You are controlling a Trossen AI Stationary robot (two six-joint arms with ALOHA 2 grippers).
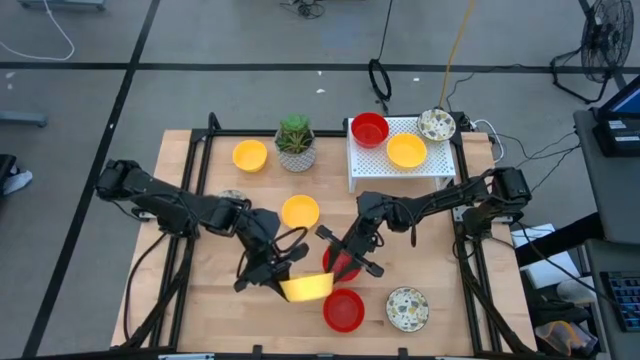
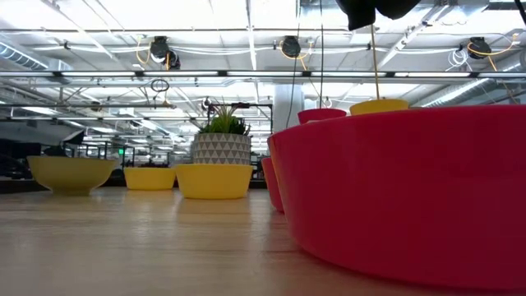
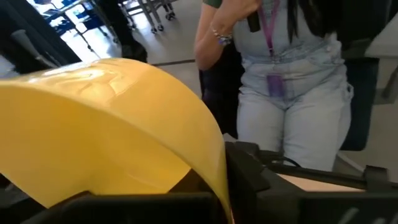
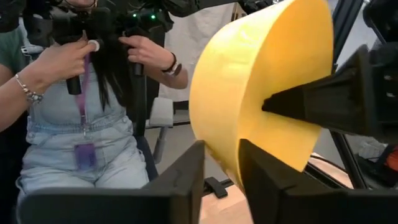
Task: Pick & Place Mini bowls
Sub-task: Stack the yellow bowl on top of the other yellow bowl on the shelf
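Note:
A plain yellow mini bowl point(image 1: 305, 288) is held tilted on its side above the table's near middle, between my two grippers. It takes up about the left half of the left wrist view point(image 3: 112, 124) and shows edge-on in the right wrist view point(image 4: 261, 74). My left gripper point(image 1: 283, 275) is shut on it from the left. My right gripper point(image 1: 335, 268) has its fingers closed to a narrow gap over the bowl's rim from the right. A red bowl point(image 1: 343, 310) and a speckled bowl point(image 1: 407, 308) rest on the table near the front edge. Another red bowl point(image 1: 345, 268) lies partly hidden under my right gripper. My left gripper holds the yellow bowl by its wall. One finger point(image 4: 311, 106) lies level against one face of the bowl and the other is hidden behind the bowl. The bowl is lifted clear of the table and tilted on its side. My right gripper has the bowl's rim point(image 4: 231, 163) between its two fingers, one on each face of the wall. The fingers point(image 4: 186, 180) come from the table's right side, only at the rim's edge. Whether both pads press on the wall is not plain.
A white perforated rack point(image 1: 400, 165) at the far right carries a red, a yellow and a speckled bowl. The potted plant point(image 1: 296, 145) and two yellow bowls point(image 1: 250, 155) point(image 1: 300, 211) stand behind. A seated person point(image 4: 74, 124) holding controllers shows beyond the table.

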